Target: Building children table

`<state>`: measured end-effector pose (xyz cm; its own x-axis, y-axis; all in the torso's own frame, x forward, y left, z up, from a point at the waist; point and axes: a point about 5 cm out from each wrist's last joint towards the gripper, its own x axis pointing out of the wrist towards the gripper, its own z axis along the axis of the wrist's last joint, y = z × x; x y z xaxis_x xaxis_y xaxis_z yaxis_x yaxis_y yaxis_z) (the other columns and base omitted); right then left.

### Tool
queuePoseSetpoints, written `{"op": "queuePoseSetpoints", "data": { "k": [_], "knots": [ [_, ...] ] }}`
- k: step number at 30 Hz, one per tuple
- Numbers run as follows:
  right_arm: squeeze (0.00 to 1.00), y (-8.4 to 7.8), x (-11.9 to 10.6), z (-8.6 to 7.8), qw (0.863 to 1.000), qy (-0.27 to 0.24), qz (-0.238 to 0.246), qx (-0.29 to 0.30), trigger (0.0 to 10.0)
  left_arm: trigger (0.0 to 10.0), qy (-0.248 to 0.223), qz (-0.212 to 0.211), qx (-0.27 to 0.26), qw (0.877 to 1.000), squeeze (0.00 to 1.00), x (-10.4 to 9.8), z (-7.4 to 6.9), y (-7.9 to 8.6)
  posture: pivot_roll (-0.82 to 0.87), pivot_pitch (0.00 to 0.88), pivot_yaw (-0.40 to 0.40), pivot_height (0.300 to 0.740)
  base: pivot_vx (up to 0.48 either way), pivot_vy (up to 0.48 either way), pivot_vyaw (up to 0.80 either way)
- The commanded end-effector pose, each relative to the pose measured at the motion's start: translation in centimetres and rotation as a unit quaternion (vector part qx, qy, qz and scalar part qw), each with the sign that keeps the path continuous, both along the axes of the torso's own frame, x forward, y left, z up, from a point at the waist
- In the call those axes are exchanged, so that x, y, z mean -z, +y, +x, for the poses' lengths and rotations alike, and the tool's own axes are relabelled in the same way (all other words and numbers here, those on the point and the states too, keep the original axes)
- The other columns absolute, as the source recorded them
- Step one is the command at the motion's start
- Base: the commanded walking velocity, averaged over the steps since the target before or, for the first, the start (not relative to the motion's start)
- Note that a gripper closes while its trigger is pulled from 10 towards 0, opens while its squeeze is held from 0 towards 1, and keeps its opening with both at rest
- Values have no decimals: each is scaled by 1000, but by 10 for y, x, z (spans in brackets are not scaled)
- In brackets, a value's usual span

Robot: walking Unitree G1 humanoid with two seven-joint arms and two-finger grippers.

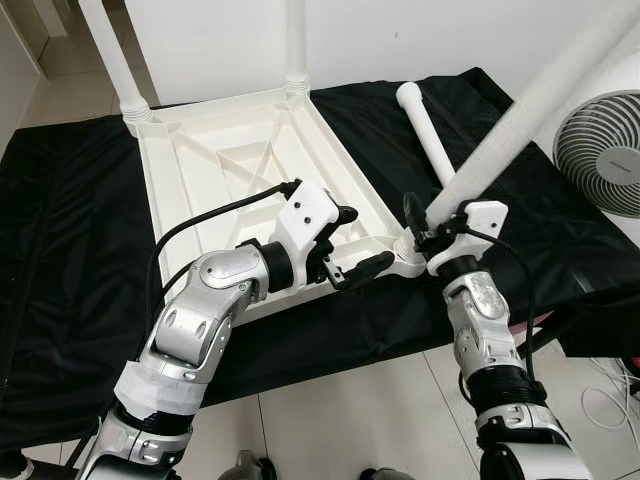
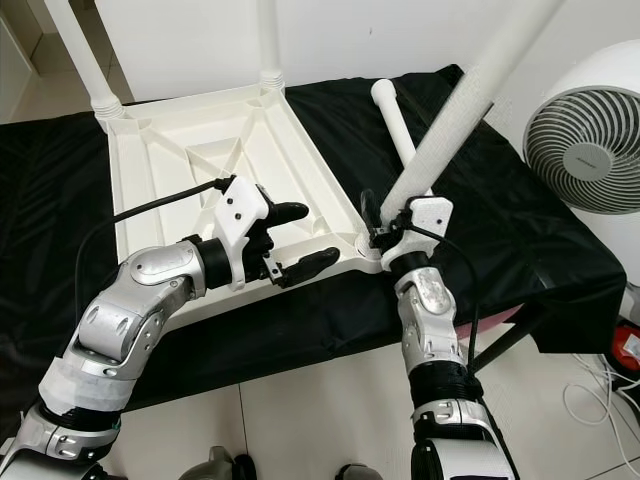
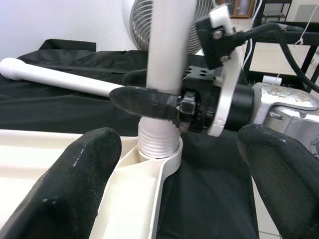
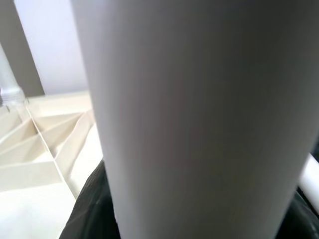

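Surface: black cloth-draped surface (image 1: 60, 260), white wall behind, a fan (image 1: 600, 150) at its right.
Tabletop: white ribbed plastic tabletop (image 1: 240, 150) is laid upside down; two legs are fitted at far corners.
Leg: long white plastic tube leg (image 1: 520, 120) is held tilted, threaded end at the near-right corner socket (image 3: 159, 162).
Spare leg: white tube (image 1: 425, 130) is lying beside.
Right end effector (image 1: 425, 235): clamped on the leg.
Left end effector (image 1: 350, 245): fingers spread, just left of the socket.

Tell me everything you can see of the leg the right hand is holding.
The leg is a plain white tube, plastic by its look, with a ribbed threaded end. That end sits in the corner socket of the upturned tabletop, the leg leaning away to the right. The right hand grips it just above the socket.
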<state>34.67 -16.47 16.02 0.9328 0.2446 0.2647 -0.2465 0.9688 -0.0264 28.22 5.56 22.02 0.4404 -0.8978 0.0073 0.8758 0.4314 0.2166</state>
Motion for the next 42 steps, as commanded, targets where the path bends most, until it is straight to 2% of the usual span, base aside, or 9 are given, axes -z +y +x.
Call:
{"op": "queuePoseSetpoints", "data": {
  "k": [1,6,11,19,28,32,33,34,42],
  "knots": [
    [0,-3,37,-1,993,107,-54,11,10000,10000,-9,-6,-43,999,0,-3,1,3,-55,97,53,740,0,0,0],
    [0,4,31,6,987,123,-99,-27,10000,10000,-8,-6,-45,999,0,-3,1,5,-55,102,52,740,0,0,0],
    [0,8,25,9,985,118,-118,-51,10000,10000,-8,-6,-47,999,0,-3,2,5,-55,102,52,740,0,0,0],
    [0,13,24,0,982,87,-141,-93,10000,10000,-7,-6,-48,999,0,-3,2,5,-50,114,51,740,0,0,0],
    [0,14,19,-15,980,49,-130,-144,10000,10000,-7,-5,-47,999,0,-4,1,6,-51,116,57,740,0,0,0],
    [0,6,22,-8,988,90,-66,-107,10000,10000,-6,-4,-45,999,0,-4,1,6,-54,120,61,740,0,0,0],
    [0,6,22,-8,988,90,-66,-107,10000,10000,-6,-4,-45,999,0,-4,1,6,-54,120,61,740,0,0,0],
    [0,2,24,-3,989,112,-33,-89,10000,10000,-4,-4,-44,999,0,-4,1,5,-54,122,63,740,0,0,0],
    [0,-3,24,2,987,143,-6,-70,10000,10000,-4,-4,-45,999,0,-4,0,6,-50,123,61,740,0,0,0]
  ]
}}
